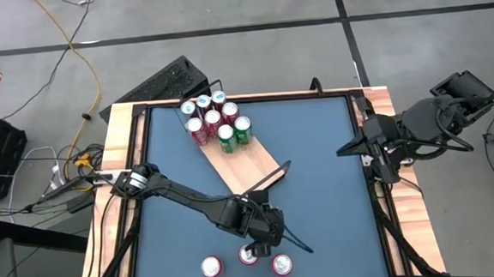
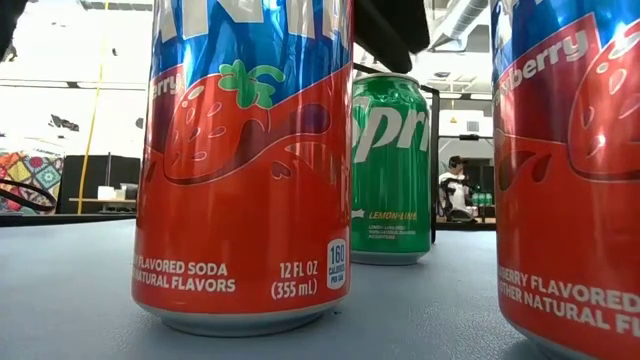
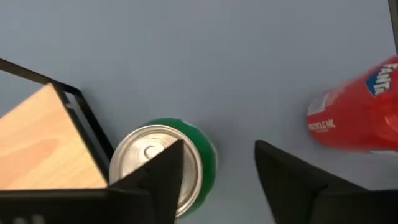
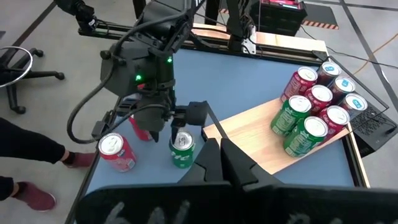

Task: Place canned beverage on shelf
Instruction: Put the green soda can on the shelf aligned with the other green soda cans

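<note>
The green can (image 4: 181,149) is standing upright on the blue table (image 1: 316,151), long axis vertical, directly beneath the left gripper (image 4: 178,126); it is sitting just beside the near black rail of the shelf (image 4: 249,134), apart from the board; in the left wrist view its silver lid (image 3: 155,163) is showing partly under one finger (image 3: 163,171), so the can is lying slightly off the midline between the two fingers, toward the shelf side.

You are looking at a claw that is parted and above the can, one finger over its lid; the pads are not yet pressing the can wall.

The left arm is the nearer one by far; the right gripper (image 4: 221,163) is waiting clenched and empty at the right edge of the table.

Two red cans (image 4: 118,152) are standing beside the claw, away from the shelf; eight cans (image 1: 216,119) are clustering at the shelf's far end, leaving the near end bare.

Judgement: the coming move is turning on centring, then a vertical lift toward the board.
</note>
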Available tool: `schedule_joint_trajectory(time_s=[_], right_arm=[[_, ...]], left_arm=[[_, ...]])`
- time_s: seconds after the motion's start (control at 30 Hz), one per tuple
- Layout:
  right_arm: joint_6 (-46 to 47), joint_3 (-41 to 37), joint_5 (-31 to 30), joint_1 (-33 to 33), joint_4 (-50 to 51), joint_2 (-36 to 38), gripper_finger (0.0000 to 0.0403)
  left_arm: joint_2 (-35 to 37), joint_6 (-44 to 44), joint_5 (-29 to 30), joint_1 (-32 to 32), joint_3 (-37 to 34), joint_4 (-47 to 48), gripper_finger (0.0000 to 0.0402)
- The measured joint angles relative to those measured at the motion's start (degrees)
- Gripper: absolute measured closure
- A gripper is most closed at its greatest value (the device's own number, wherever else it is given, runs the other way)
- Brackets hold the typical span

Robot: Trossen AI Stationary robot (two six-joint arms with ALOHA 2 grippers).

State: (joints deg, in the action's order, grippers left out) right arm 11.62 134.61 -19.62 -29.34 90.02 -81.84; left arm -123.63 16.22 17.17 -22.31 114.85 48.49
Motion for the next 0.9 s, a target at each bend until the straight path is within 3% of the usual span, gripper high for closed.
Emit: schedule_joint_trajectory(time_s=[0.23, 0.37, 0.9], right_arm=[[0.0, 0.0, 0.1, 0.0, 0.0, 0.0, 0.0403], [-0.4, 0.0, 0.1, 0.0, 0.0, 0.0, 0.0403], [-1.1, 0.0, 0.1, 0.0, 0.0, 0.0, 0.0403]], left_arm=[[0.2, -0.7, 1.0, 0.2, 0.4, 0.9, 0.0095], [0.2, 0.3, 1.3, 0.2, 0.4, 0.8, 0.0052], [-1.5, 4.5, 1.1, 2.7, 1.1, 4.0, 0.0044]])
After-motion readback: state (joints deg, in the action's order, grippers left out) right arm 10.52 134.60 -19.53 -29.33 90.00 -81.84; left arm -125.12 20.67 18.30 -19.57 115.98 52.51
